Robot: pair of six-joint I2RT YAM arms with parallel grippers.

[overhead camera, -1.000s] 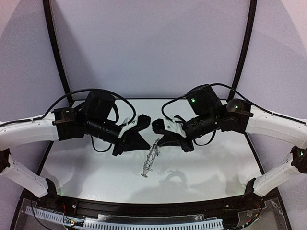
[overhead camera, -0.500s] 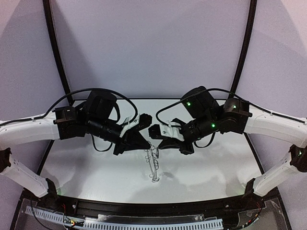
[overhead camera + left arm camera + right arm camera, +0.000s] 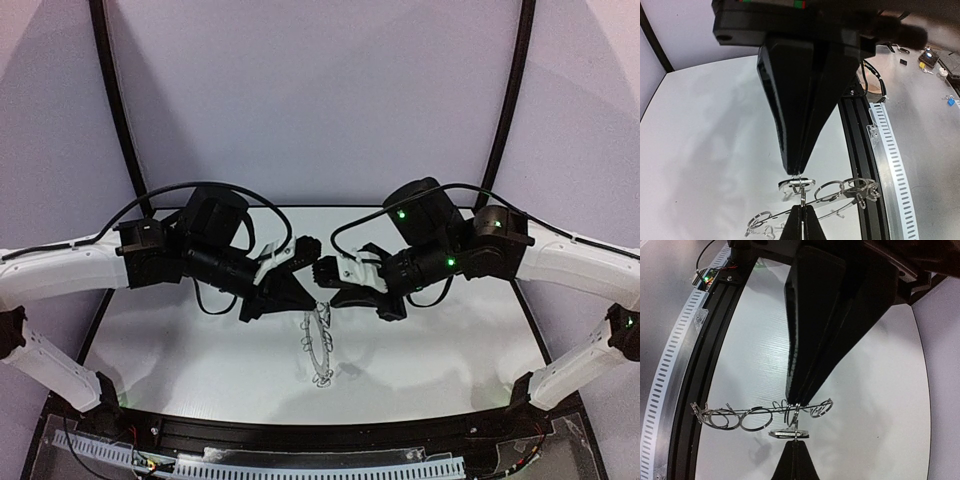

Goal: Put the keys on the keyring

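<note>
**Keyring swings to hang straight under the two meeting grippers**

Change from one second ago: in the top view the keyring (image 3: 320,345) slanted down to the left. It now hangs nearly straight down, with more of its open centre turned to the camera. Both grippers have closed in slightly toward the table's middle.

Keyring: held in the air above the white table (image 3: 200,350), its shadow (image 3: 352,372) just to its right. Both wrist views show it edge-on as a thin line fringed with wire loops (image 3: 830,190) (image 3: 752,417).

Key: a small flat oblong piece (image 3: 796,184) (image 3: 788,433) with a tiny loop on it. It sits just beside the ring's edge, between the two opposed fingertips. Whether it is already threaded onto a loop cannot be told.

Left gripper (image 3: 305,302) (image 3: 799,170): fingers pressed together to a point, pinching the keyring at its rim.

Right gripper (image 3: 330,300) (image 3: 796,400): fingers likewise pressed together, the tip nipping the key. In the left wrist view it enters from the top edge. In the right wrist view the left gripper does the same (image 3: 795,447). The two tips face each other, almost touching.

A slotted rail (image 3: 890,150) runs along the table's near edge.
</note>
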